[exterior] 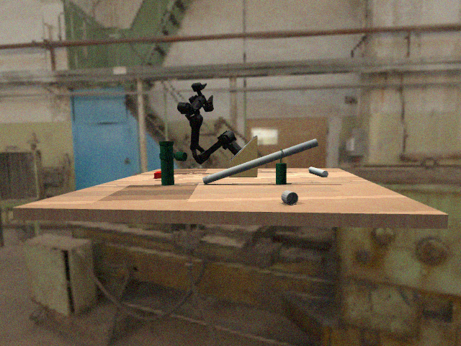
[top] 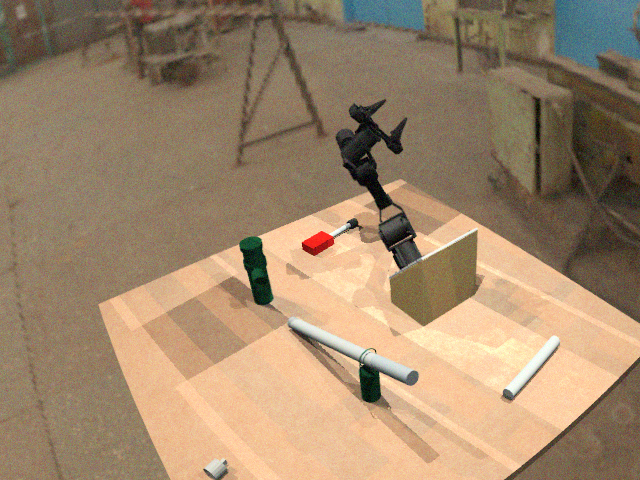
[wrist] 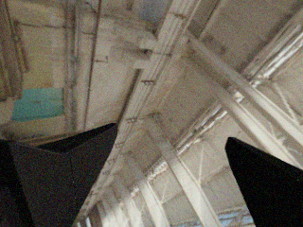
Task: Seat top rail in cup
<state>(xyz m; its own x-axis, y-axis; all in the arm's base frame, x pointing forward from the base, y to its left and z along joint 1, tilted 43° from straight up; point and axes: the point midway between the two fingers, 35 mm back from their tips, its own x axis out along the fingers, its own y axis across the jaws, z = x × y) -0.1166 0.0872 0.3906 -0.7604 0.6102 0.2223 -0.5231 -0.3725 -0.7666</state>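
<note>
The grey-white rail passes through the thin loop on the short green post. It slopes: its lower end rests on the table between the posts, and its other end sticks up beyond the loop. The big green post stands upright. Its green rail-end cup hangs on the side facing the rail, fairly high, below the post cap. The rail end is outside and below the cup. My gripper is open and empty, raised high behind, far from the rail.
An upright panel stands in front of the arm base. A red block with a white, black-tipped handle lies behind the posts. A loose white rod lies beyond the panel. A small grey fitting lies near the table edge.
</note>
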